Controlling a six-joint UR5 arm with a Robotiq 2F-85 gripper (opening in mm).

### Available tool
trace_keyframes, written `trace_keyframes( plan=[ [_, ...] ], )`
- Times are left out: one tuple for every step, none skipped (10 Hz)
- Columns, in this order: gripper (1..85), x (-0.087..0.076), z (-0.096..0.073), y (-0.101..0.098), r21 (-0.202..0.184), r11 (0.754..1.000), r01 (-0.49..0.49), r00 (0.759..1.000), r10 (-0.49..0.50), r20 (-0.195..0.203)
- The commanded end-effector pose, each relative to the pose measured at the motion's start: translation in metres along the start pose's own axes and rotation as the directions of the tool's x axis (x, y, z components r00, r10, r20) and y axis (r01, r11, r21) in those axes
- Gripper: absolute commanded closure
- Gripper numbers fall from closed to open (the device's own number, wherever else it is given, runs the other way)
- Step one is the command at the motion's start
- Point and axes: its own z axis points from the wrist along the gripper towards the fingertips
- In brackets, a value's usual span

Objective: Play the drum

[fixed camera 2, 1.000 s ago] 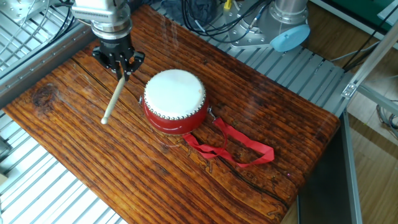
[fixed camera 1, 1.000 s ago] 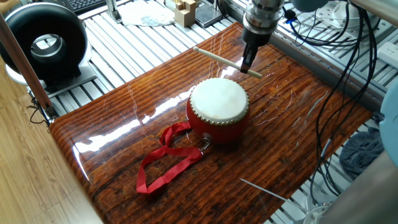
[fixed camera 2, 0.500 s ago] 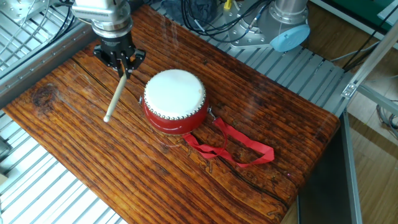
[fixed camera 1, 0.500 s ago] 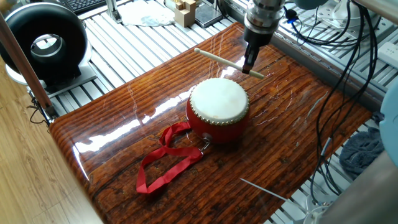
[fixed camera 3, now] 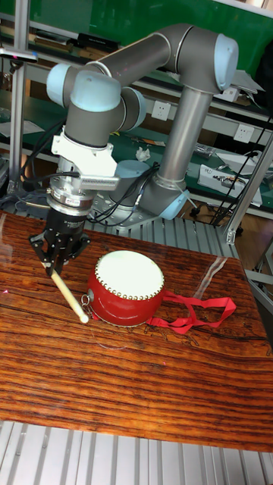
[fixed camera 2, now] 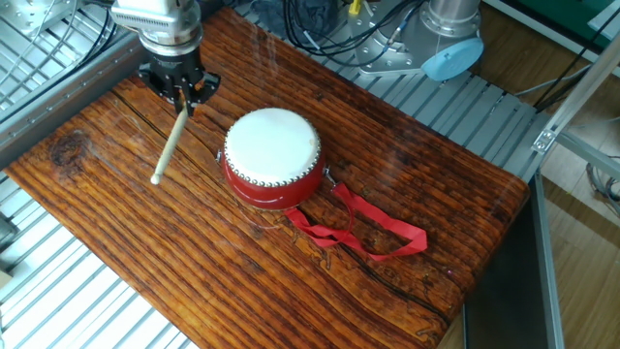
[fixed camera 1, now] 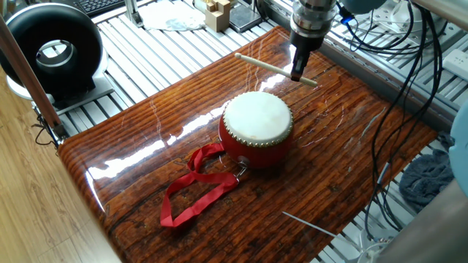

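Observation:
The drum (fixed camera 1: 256,128) (fixed camera 2: 273,155) (fixed camera 3: 125,288) is small and round, with a red body, cream skin and studs around the rim. It stands upright mid-table, its red ribbon strap (fixed camera 1: 194,191) (fixed camera 2: 366,229) (fixed camera 3: 199,314) trailing over the wood. My gripper (fixed camera 1: 297,73) (fixed camera 2: 181,96) (fixed camera 3: 56,268) is shut on one end of a thin pale wooden stick (fixed camera 1: 272,69) (fixed camera 2: 170,145) (fixed camera 3: 70,295). The stick hangs above the table beside the drum and does not touch it.
The table (fixed camera 1: 146,153) is dark glossy wood on a slatted aluminium frame. A black round device (fixed camera 1: 53,51) sits at the far left, wooden blocks (fixed camera 1: 218,13) at the back. Cables (fixed camera 1: 395,44) hang near the arm's base (fixed camera 2: 448,39). A thin metal rod (fixed camera 1: 311,223) lies near the front edge.
The gripper with the stick has shifted slightly away from the drum. The drum and ribbon have not moved.

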Motion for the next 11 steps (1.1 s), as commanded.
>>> trace_keyframes(
  plan=[
    [84.7, -0.002, 0.029, -0.006, -0.033, 0.998, -0.054, 0.998, 0.053, -0.029],
    [84.7, 0.001, 0.049, -0.007, -0.052, 0.997, -0.063, 0.997, 0.060, -0.047],
    [84.7, 0.005, 0.067, -0.006, -0.079, 0.995, -0.060, 0.997, 0.055, -0.060],
    [84.7, 0.014, 0.081, -0.002, -0.109, 0.993, -0.045, 0.996, 0.035, -0.085],
    [84.7, 0.019, 0.086, 0.008, -0.152, 0.987, -0.043, 0.995, 0.028, -0.098],
    [84.7, 0.022, 0.087, 0.012, -0.165, 0.986, -0.038, 0.994, 0.021, -0.104],
    [75.3, 0.019, 0.088, -0.002, -0.110, 0.994, -0.014, 0.996, 0.004, -0.088],
    [60.0, 0.009, 0.086, 0.007, -0.143, 0.990, -0.014, 0.999, 0.007, -0.045],
    [50.0, 0.008, 0.085, 0.006, -0.138, 0.990, 0.007, 0.999, -0.012, -0.037],
    [43.7, 0.007, 0.085, 0.007, -0.141, 0.990, 0.019, 0.999, -0.024, -0.032],
    [40.7, 0.006, 0.084, 0.006, -0.139, 0.990, 0.036, 0.999, -0.040, -0.025]
  ],
)
